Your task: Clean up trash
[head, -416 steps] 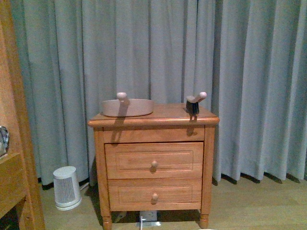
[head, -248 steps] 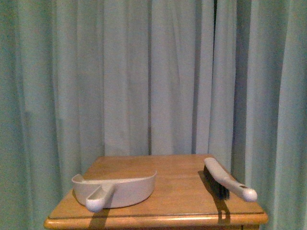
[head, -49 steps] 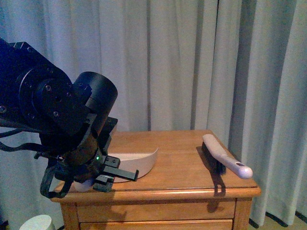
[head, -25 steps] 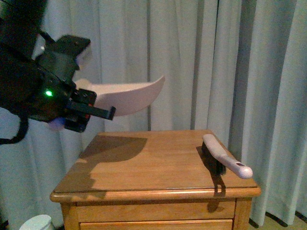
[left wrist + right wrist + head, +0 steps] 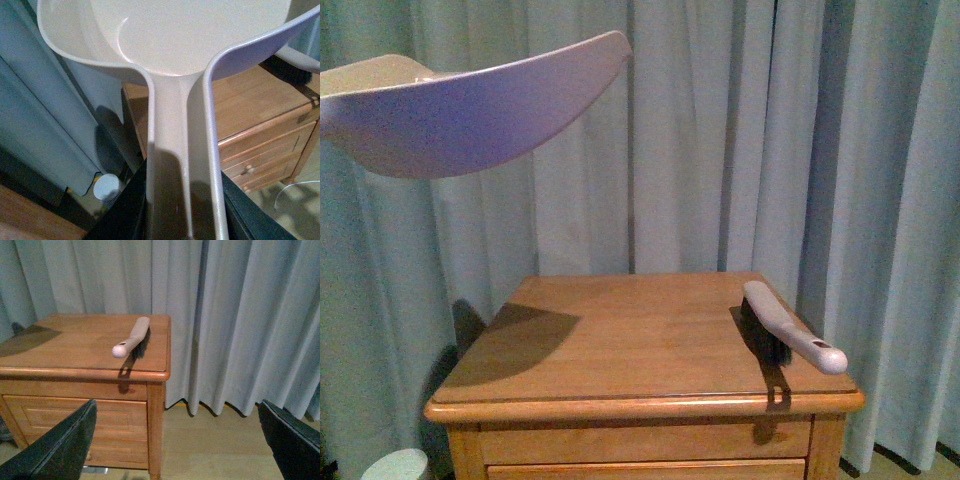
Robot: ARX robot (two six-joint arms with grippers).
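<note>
My left gripper point(image 5: 182, 220) is shut on the handle of the pale dustpan point(image 5: 170, 40), its black fingers point(image 5: 125, 210) on both sides of the handle. In the front view the dustpan point(image 5: 460, 110) hangs high at the upper left, well above the wooden nightstand point(image 5: 640, 350). A hand brush point(image 5: 785, 325) with a pale handle and dark bristles lies on the right of the top; it also shows in the right wrist view point(image 5: 132, 337). My right gripper point(image 5: 180, 440) is open and empty, off the nightstand's right side above the floor. The trash is out of view.
Grey curtains point(image 5: 720, 140) hang behind the nightstand. A small white round object point(image 5: 106, 186) stands on the floor to the nightstand's left. The nightstand has drawers with knobs point(image 5: 247, 170). Wooden floor point(image 5: 210, 445) lies to its right.
The left arm has lifted the dustpan from the nightstand top, higher and closer to the front camera. The arm itself has left the front view. The brush has not moved.
</note>
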